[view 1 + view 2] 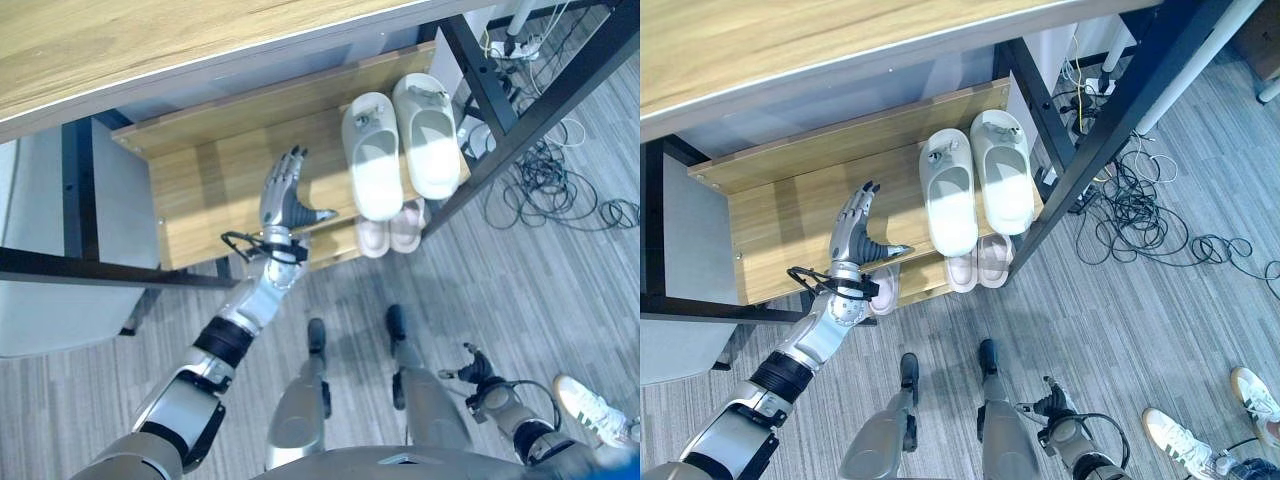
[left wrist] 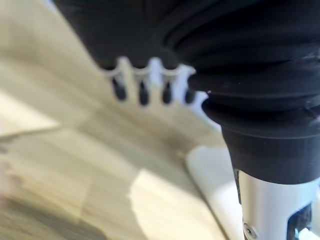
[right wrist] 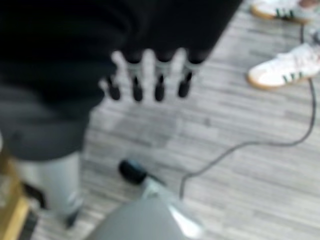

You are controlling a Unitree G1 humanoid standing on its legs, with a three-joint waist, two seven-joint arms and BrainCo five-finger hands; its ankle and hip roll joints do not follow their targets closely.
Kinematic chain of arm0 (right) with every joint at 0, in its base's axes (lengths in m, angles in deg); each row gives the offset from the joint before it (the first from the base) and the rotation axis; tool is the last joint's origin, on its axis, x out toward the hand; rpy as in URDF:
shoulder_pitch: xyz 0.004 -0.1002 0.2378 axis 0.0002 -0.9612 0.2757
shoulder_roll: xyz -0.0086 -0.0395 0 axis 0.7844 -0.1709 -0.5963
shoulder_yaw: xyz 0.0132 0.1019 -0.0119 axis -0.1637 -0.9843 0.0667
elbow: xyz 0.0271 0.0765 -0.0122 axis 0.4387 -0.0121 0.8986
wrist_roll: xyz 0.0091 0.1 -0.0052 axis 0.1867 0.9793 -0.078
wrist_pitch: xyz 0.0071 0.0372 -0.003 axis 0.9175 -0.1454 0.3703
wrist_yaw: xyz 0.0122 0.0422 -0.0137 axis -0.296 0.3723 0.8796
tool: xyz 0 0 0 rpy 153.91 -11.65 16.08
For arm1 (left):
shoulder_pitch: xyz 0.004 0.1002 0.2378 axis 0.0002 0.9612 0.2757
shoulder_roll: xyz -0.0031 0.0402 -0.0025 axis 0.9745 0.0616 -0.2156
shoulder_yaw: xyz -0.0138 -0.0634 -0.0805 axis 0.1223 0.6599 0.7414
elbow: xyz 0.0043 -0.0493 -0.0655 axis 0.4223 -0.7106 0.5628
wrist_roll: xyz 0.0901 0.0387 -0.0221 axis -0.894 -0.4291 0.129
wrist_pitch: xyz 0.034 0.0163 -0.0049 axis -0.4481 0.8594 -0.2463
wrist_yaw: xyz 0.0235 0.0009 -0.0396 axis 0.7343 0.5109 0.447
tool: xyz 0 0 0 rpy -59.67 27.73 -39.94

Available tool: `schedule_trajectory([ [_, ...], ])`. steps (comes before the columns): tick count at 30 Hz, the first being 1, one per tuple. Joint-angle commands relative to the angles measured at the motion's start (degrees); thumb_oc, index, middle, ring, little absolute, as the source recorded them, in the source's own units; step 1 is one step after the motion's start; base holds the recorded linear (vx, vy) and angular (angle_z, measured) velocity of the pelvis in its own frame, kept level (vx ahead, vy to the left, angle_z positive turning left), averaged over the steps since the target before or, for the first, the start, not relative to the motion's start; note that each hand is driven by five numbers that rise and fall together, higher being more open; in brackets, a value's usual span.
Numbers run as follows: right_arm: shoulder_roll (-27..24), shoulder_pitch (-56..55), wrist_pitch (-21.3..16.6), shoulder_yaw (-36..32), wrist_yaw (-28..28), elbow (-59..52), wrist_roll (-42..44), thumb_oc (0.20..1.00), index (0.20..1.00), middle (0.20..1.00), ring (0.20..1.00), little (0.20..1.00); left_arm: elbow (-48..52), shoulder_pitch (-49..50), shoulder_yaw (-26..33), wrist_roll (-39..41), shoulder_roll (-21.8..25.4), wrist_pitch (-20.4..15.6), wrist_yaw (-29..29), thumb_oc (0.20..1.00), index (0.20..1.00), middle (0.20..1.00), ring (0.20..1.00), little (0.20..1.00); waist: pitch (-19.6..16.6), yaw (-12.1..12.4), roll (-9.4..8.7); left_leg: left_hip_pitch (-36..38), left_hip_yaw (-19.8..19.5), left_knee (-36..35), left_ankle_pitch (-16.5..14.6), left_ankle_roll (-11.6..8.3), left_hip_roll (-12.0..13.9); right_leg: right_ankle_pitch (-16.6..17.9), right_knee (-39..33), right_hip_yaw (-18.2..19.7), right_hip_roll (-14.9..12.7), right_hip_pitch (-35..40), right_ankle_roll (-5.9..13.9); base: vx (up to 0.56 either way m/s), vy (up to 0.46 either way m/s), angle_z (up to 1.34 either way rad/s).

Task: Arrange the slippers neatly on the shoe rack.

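Left hand hovers open over the rack, beside the white slippers; right hand hangs open, off the rack.

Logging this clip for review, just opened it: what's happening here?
The robot stands at a wooden shoe rack under a table. A pair of white slippers sits side by side on the top shelf, and a pink pair sits on the shelf below. The left hand is open above the top shelf beside the white pair, holding nothing. The right hand hangs low over the floor, empty. A person's sneakers show nearby.
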Motion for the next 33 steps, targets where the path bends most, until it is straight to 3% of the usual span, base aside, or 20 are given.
schedule_trajectory([
  [1, -0.5, 0.4, -0.3, 2.7, 0.9, -1.7, 1.6, 1.0, 1.0, 1.0, 1.0, 1.0, -0.7, -3.9, -0.8, -0.9, -0.1, -1.1, 1.4, 1.0, 1.0, 1.0, 1.0, 1.0, 0.2, 0.0, 0.53, -6.9, -4.7, 4.6, -2.1, 1.8, -1.0, -12.0, 11.0, -2.3, -1.3, -3.4, 1.17, 0.0, 0.0, 0.0],
  [18, -1.1, 1.3, -0.2, 3.8, 1.2, -1.2, 2.6, 1.0, 1.0, 1.0, 1.0, 1.0, -10.4, -9.0, -4.1, 1.3, -4.7, 0.7, 2.7, 1.0, 1.0, 1.0, 1.0, 1.0, 0.4, -0.9, 0.09, -7.3, -4.4, 4.9, -2.0, 2.07, -0.7, -11.9, 11.5, -1.8, -0.9, -4.4, 1.09, 0.0, 0.0, 0.0],
  [33, -0.8, 1.7, -0.3, 4.6, 1.4, -0.4, 3.7, 1.0, 1.0, 1.0, 1.0, 1.0, -14.4, -12.5, -6.0, 8.3, -8.9, -0.7, 2.5, 1.0, 1.0, 1.0, 1.0, 1.0, 0.7, -1.7, -0.37, -8.2, -4.5, 6.2, -2.2, 1.98, -0.5, -11.9, 11.8, -2.0, -0.6, -4.8, 0.86, 0.0, 0.0, 0.0],
])
